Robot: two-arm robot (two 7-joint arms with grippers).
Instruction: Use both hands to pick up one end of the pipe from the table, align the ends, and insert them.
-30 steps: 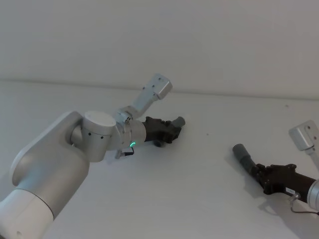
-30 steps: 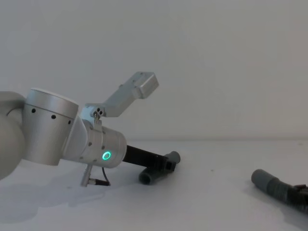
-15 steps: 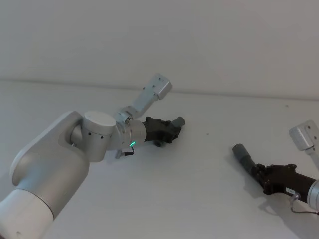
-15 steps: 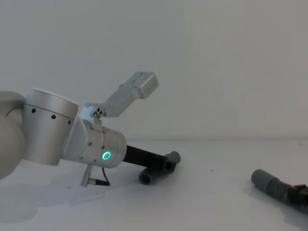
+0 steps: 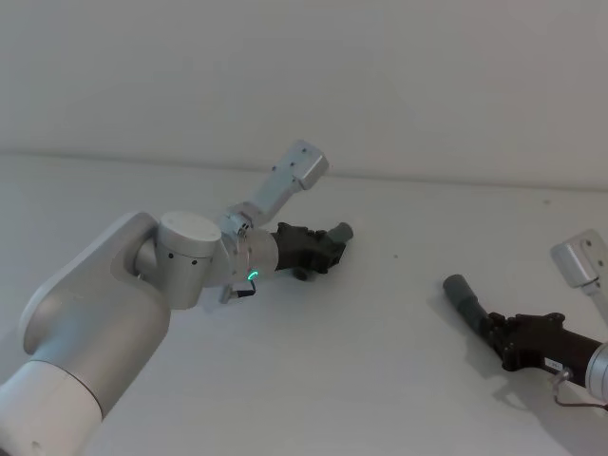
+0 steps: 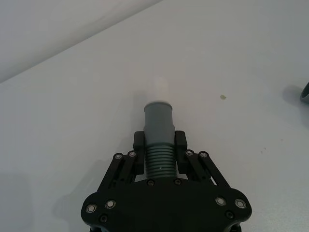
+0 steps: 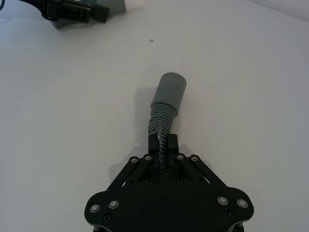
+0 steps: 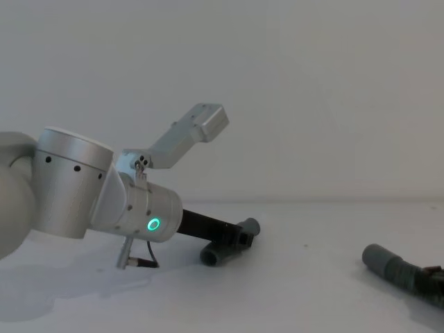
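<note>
Pipe pieces: we saw the short elbow [image 5: 340, 232] at the left-centre of the tabletop [image 5: 380, 380] and the long hose [image 5: 464, 296] at the right. They were well apart and both low over the surface. We could not tell whether either was lifted clear.
Left gripper: the left gripper [image 6: 159, 141] had its fingers [image 6: 138, 140] clamped on the elbow's ribs, just behind the narrow cuff [image 6: 158, 113].
Right gripper: the right gripper [image 7: 162, 141] had its fingers clamped on the hose's ribs, pinching them thin. A bent stretch of ribbing lay between the fingers and the wide cuff [image 7: 170, 89].
Axes: the narrow cuff pointed right and far, and the wide cuff pointed left and far. The two axes met at an angle rather than lying on one line.
Gap: bare tabletop lay between the open ends, with the narrow cuff the farther of the two.
Nearer arm: neither, since each held its own piece.
Judgement: we judged that each wrist would need to swing its cuff round until the mouths faced squarely, before the gap was closed. The hose's slack ribbing looked likely to let its cuff droop off line.
</note>
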